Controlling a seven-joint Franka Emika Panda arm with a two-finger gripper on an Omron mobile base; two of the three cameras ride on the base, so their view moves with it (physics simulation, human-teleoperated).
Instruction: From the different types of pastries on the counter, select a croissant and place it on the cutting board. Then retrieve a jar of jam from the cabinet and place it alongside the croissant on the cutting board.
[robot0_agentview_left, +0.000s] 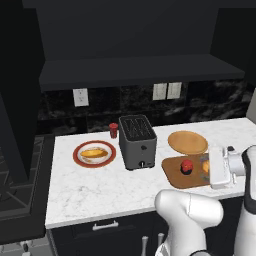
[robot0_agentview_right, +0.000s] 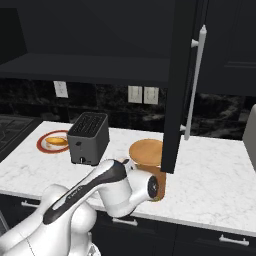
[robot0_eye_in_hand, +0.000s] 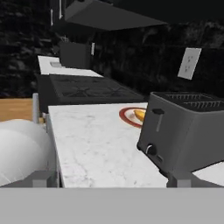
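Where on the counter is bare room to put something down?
Bare marble lies in front of the toaster and the red-rimmed plate, toward the counter edge. It is crowded around the cutting board with the jar of jam.

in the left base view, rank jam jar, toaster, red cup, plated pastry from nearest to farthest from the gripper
1. Jam jar, on the cutting board, just left of the gripper.
2. Toaster, mid-counter.
3. Red cup, behind the toaster's left corner.
4. Plated pastry, far left.

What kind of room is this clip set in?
A rendered home kitchen, most likely. A grey toaster stands on a white marble counter under black wall cabinets, a stove sits beside the counter, and a wooden cutting board carries a jar of jam.
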